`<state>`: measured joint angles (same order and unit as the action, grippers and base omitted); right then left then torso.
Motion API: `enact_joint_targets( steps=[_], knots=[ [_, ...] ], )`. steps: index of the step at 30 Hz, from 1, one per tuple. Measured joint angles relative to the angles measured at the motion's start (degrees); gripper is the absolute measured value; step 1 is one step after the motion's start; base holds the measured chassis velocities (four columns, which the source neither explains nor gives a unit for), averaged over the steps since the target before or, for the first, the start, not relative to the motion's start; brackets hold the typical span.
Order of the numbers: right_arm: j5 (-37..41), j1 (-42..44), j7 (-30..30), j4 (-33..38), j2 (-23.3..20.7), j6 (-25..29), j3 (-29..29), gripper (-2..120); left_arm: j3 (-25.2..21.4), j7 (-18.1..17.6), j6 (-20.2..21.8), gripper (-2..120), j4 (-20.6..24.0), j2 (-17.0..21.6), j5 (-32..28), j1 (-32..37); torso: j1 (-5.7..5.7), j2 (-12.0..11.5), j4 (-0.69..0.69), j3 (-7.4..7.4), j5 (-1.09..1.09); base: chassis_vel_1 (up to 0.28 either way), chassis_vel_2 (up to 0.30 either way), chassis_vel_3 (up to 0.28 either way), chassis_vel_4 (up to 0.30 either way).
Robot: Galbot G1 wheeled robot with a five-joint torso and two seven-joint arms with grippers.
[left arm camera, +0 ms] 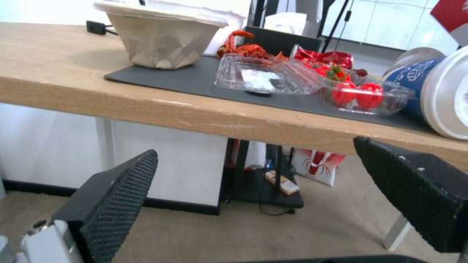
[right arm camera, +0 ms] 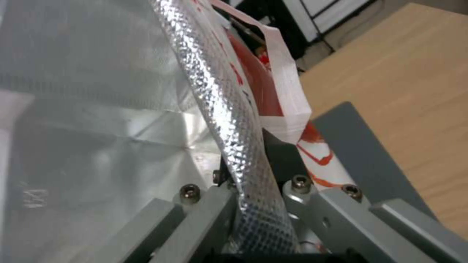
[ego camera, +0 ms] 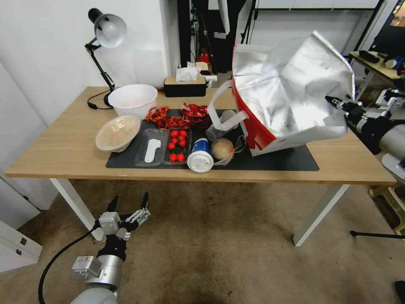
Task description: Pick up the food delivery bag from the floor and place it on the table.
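between the right gripper jaws runs the foil-lined rim of the food delivery bag — pinched tight, the quilted silver wall passing straight through the clamp in the right wrist view. from that hold the bag leans over the table, tilted with its open mouth toward the robot's right; its red-printed bottom corner seems to touch the right end of the dark grey mat, though whether it bears weight there i cannot tell. one white strap handle droops off its left side toward the bagged bun and the blue cup lying near the table's front edge.

below that front edge, over the floor, the left gripper hangs idle, jaws spread wide.

the risk, as i judge it: the grip is on one thin wall only, so the foil could slip or tear — and if let go while this tilted, the bag could topple rightward or shove the cup and bun off the front edge.
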<state>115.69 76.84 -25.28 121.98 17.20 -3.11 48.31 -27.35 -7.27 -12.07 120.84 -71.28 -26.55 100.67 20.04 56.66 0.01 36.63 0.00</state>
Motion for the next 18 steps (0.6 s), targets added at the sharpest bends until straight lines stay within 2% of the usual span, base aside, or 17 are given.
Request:
enact_joint_targets(
  steps=[8,18],
  knots=[
    [2.0,-2.4,-10.0,0.2,-0.3,-3.3,-0.4,0,0.0,0.0,-0.1,100,-0.1,-0.1,0.3,0.0,0.0,0.0,0.0,0.0,-0.01,0.0,0.0,0.0,0.0],
    [4.1,-5.1,-15.3,-0.7,-1.5,-6.1,-0.7,0,0.2,0.1,0.0,100,0.1,-0.2,0.8,0.0,0.0,0.0,0.0,0.0,0.0,0.0,0.0,0.0,0.0]
  ],
)
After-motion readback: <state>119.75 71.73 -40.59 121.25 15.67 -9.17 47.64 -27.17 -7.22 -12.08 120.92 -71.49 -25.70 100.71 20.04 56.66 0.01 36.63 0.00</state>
